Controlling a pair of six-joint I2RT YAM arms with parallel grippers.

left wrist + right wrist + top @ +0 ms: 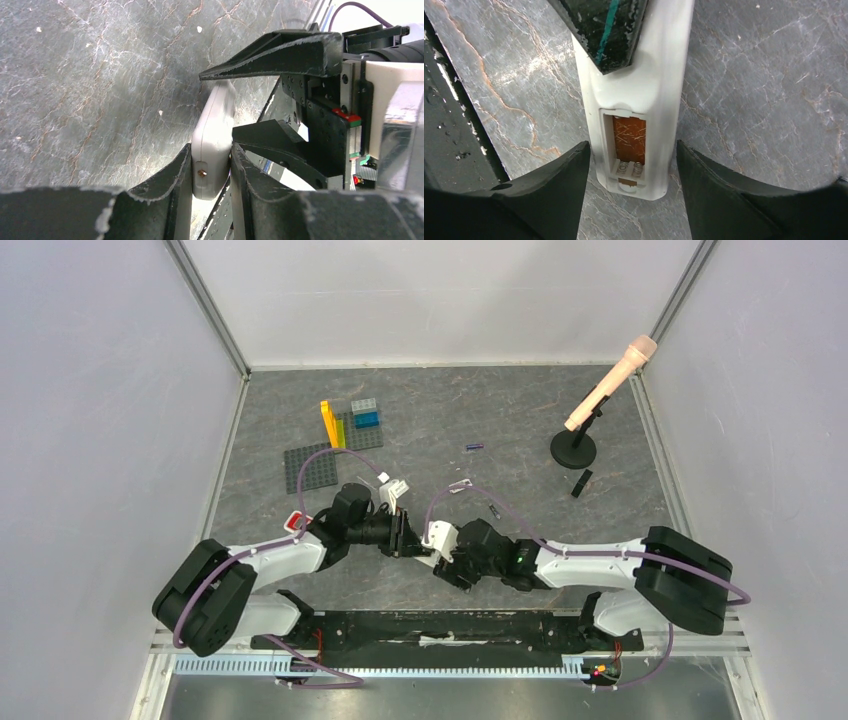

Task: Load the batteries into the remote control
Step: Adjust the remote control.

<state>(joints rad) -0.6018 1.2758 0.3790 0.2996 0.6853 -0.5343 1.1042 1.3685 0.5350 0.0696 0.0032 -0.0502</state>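
From above, the left gripper (pixel 408 537) and right gripper (pixel 430 554) meet, their load hidden; the batteries (pixel 474 446) lie well apart, mere specks. At the left wrist, that gripper clamps the remote control (pixel 212 135). At the right wrist, fingers (pixel 559 190) are closing on its sides beside the empty compartment (pixel 629 140), so one likely must release to fetch a cell.

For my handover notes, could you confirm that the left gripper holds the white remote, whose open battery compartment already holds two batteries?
Not quite: the battery compartment is open but empty, with only bare springs, as the right wrist view shows. The left gripper does hold the white remote.
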